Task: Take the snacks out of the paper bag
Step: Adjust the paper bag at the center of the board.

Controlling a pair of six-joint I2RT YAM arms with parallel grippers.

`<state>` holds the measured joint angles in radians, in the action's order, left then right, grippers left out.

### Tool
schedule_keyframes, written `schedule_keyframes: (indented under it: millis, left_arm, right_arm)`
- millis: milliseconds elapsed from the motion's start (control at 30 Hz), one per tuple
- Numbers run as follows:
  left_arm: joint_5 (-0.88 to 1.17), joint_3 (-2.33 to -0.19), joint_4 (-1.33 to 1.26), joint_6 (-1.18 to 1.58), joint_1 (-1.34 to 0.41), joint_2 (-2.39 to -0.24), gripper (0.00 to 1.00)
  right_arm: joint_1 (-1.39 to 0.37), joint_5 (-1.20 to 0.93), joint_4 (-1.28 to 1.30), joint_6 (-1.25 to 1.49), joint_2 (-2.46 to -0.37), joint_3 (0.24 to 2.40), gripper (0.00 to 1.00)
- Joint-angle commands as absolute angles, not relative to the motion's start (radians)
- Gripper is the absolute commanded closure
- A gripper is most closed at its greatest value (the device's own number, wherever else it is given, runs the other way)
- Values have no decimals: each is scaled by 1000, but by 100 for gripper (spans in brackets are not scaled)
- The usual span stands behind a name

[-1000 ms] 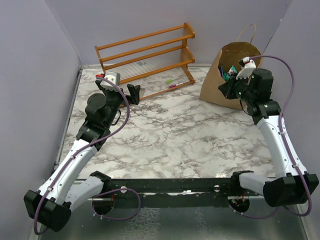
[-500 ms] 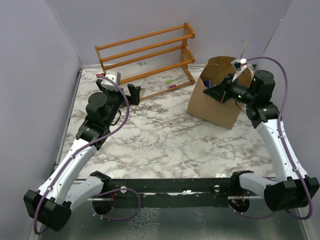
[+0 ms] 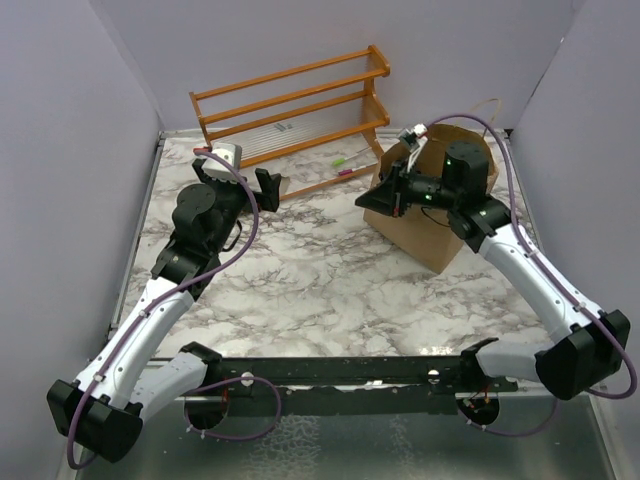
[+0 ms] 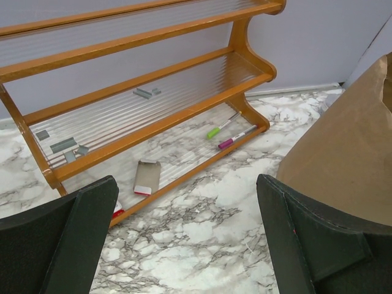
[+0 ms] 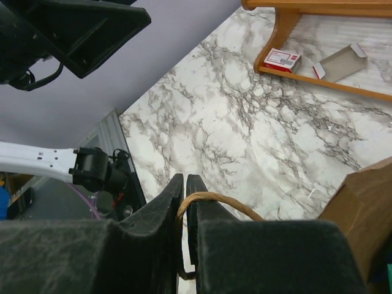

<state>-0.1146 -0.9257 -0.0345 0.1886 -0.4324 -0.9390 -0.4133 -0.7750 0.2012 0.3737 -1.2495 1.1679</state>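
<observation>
Left end effector [image 4: 184, 240] hangs well left of the paper bag [image 3: 425, 235], fingers spread wide, nothing in them. Right end effector [image 5: 184, 184] is pinched tight on the bag's twisted loop handle [image 5: 226, 199]. Bag sits tilted on the marble table [image 3: 300, 280], with the wooden rack [image 4: 122, 44] behind it to the left.

Nothing legible anywhere. Faint print on the small red-and-white box [image 5: 282, 59], upper right of the right wrist view, far too tiny to read.
</observation>
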Motion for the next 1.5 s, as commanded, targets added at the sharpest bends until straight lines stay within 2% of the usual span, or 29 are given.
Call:
schedule_keyframes:
  millis: [0,333,400,700,900,1000,1333,1400,1467]
  left_arm:
    - [-112,-965,-41,198,-434,-940,1]
    - [-118,-966,-38,193,-434,-949,1]
    - [-118,-966,-35,191,-435,-951,1]
    - [-111,-975,-27,189,-434,-962,1]
    - [-110,-975,-26,188,-433,-959,1]
    - [-106,-977,-26,188,-431,-959,1]
    - [-98,-979,-21,189,-430,-966,1]
    - [-97,-979,-21,190,-428,-966,1]
    - [-93,-979,-21,191,-428,-966,1]
  right_arm:
    - [-468,-726,71,449,-1300,1224,93]
    - [-564,-677,22,492,-1439,1312,92]
    - [-571,-670,46,470,-1446,1330,89]
    - [-571,-362,333,245,-1303,1373,26]
    - [-572,-52,433,117,-1169,1382,6]
    - [-571,158,428,95,-1130,1374,1]
    - [-567,762,290,-59,-1151,1383,1]
    - [-522,810,309,-43,-1200,1440,1]
    - [-470,745,346,4,-1212,1467,1]
